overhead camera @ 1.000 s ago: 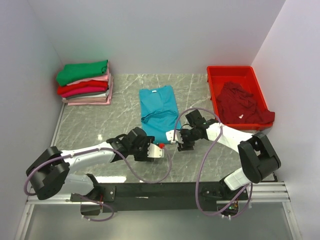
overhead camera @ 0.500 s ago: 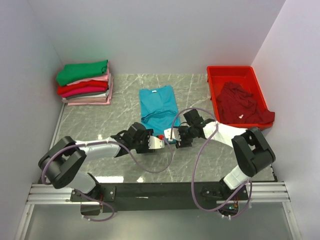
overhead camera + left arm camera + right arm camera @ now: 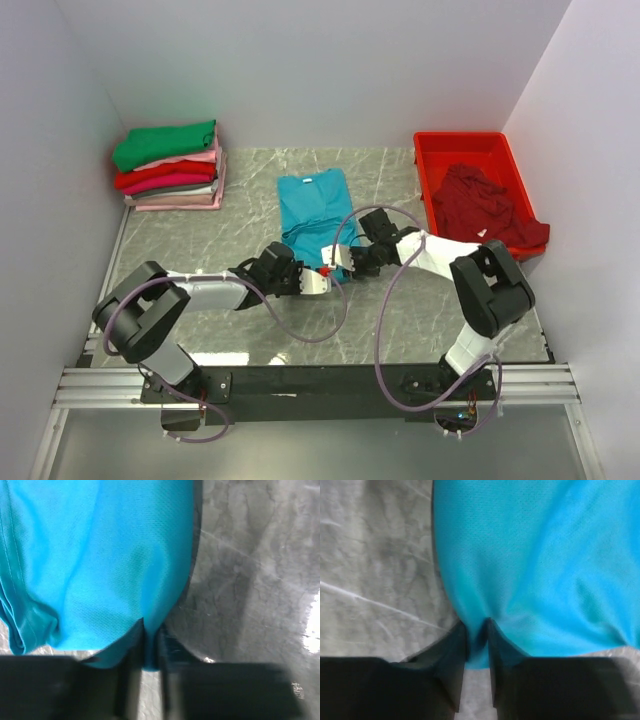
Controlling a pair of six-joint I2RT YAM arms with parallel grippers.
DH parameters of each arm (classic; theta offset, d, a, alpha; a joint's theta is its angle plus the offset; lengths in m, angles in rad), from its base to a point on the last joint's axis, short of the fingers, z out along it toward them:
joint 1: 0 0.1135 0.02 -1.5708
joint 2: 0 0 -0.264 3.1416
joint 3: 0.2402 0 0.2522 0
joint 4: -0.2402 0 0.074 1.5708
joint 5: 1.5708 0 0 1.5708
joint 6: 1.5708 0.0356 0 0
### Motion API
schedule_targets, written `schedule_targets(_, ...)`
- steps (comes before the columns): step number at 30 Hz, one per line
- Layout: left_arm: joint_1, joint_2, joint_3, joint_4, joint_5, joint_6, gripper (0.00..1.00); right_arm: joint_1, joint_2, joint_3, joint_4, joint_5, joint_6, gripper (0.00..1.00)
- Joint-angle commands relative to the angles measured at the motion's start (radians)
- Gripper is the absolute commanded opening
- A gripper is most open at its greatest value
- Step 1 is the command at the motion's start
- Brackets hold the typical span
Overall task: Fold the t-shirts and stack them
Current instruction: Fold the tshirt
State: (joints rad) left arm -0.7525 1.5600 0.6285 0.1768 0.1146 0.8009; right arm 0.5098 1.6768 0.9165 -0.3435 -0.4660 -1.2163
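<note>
Two grips newly taken: left gripper (image 3: 150,647) and right gripper (image 3: 477,640) had reached forward and closed, each pinching the near hem of the teal-blue t-shirt (image 3: 318,205), so folding could begin.

A grey marbled table (image 3: 200,240) is enclosed on three sides by pale walls (image 3: 320,70) (evenly lit); a black rail (image 3: 300,382) is mounted along its near edge.

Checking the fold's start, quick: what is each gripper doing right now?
Left gripper: shut on the teal-blue t-shirt hem.
Right gripper: shut on the same hem.
</note>
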Motion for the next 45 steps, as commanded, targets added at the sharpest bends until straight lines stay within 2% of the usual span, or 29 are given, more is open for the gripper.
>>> schedule_targets(1, 0.01, 0.028, 0.004, -0.063, 0.01, 0.004, 0.11, 0.003, 0.043, 0.094, -0.112, 0.013, 0.032, 0.17)
schedule_targets(2, 0.01, 0.022, 0.002, -0.066, 0.022, 0.004, 0.01, 0.003, 0.044, 0.096, -0.118, 0.021, 0.037, 0.14)
schedule_targets(3, 0.01, 0.002, 0.0, -0.079, 0.031, 0.004, 0.01, -0.001, 0.037, 0.1, -0.126, 0.015, 0.038, 0.07)
schedule_targets(7, 0.01, -0.07, 0.007, -0.169, 0.105, -0.005, 0.0, -0.019, 0.005, 0.14, -0.259, -0.045, 0.028, 0.04)
schedule_targets(8, 0.004, -0.086, 0.013, -0.203, 0.128, -0.009, 0.0, -0.025, -0.003, 0.148, -0.293, -0.068, 0.018, 0.0)
schedule_targets(12, -0.045, -0.178, 0.045, -0.354, 0.23, -0.045, 0.01, -0.033, -0.092, 0.134, -0.445, -0.152, -0.07, 0.0)
schedule_targets(17, -0.137, -0.287, 0.074, -0.519, 0.345, -0.13, 0.01, -0.03, -0.273, 0.018, -0.586, -0.224, -0.114, 0.0)
schedule_targets(20, -0.159, -0.376, 0.073, -0.542, 0.401, -0.187, 0.01, -0.031, -0.375, -0.037, -0.62, -0.237, -0.108, 0.0)
schedule_targets(24, -0.156, -0.442, 0.069, -0.519, 0.358, -0.172, 0.0, -0.031, -0.427, -0.01, -0.595, -0.223, -0.019, 0.0)
schedule_targets(27, -0.098, -0.393, 0.103, -0.502, 0.342, -0.106, 0.0, -0.03, -0.382, 0.079, -0.516, -0.188, 0.102, 0.0)
schedule_targets(28, -0.043, -0.37, 0.118, -0.504, 0.355, -0.086, 0.0, -0.031, -0.362, 0.108, -0.484, -0.178, 0.128, 0.0)
schedule_targets(33, 0.148, -0.211, 0.236, -0.478, 0.395, 0.03, 0.0, -0.036, -0.157, 0.342, -0.371, -0.071, 0.299, 0.0)
schedule_targets(37, 0.29, -0.088, 0.335, -0.384, 0.404, 0.046, 0.0, -0.057, 0.019, 0.53, -0.324, -0.026, 0.385, 0.0)
schedule_targets(40, 0.353, 0.003, 0.384, -0.309, 0.41, 0.023, 0.0, -0.067, 0.139, 0.651, -0.275, 0.027, 0.457, 0.0)
schedule_targets(45, 0.398, 0.152, 0.459, -0.18, 0.392, -0.003, 0.0, -0.097, 0.299, 0.804, -0.233, 0.095, 0.553, 0.0)
